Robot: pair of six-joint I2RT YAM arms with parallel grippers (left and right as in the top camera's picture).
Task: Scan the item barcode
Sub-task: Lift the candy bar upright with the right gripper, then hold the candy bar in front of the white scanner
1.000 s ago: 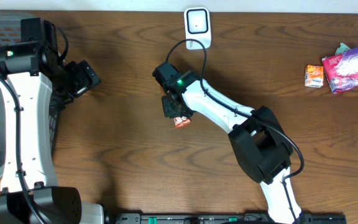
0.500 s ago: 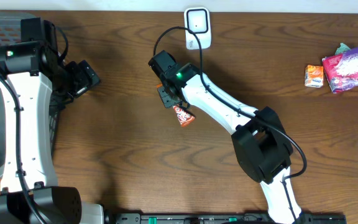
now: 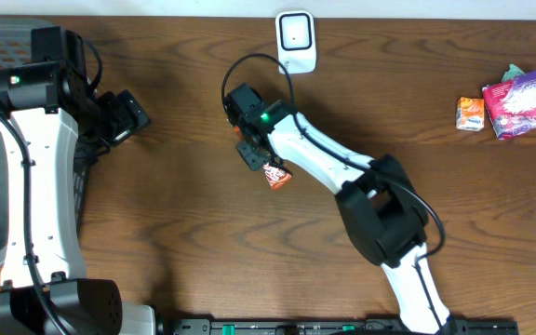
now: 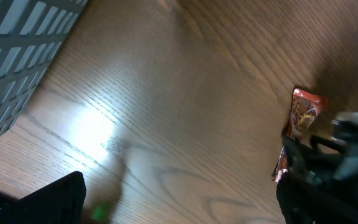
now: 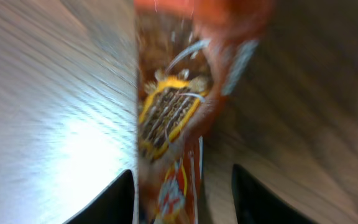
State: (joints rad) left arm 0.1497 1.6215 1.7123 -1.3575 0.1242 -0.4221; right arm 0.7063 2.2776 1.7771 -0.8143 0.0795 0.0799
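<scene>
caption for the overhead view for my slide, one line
Right gripper with an orange snack packet between its fingers, near the white barcode scanner.

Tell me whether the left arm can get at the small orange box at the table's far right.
Probably not. The left gripper sits by the table's left edge, the small orange box lies at the opposite end, and the white right arm stretches across the middle between them.

The snack packet point(image 5: 173, 106) is motion-blurred, its print unreadable, ends cropped.
</scene>
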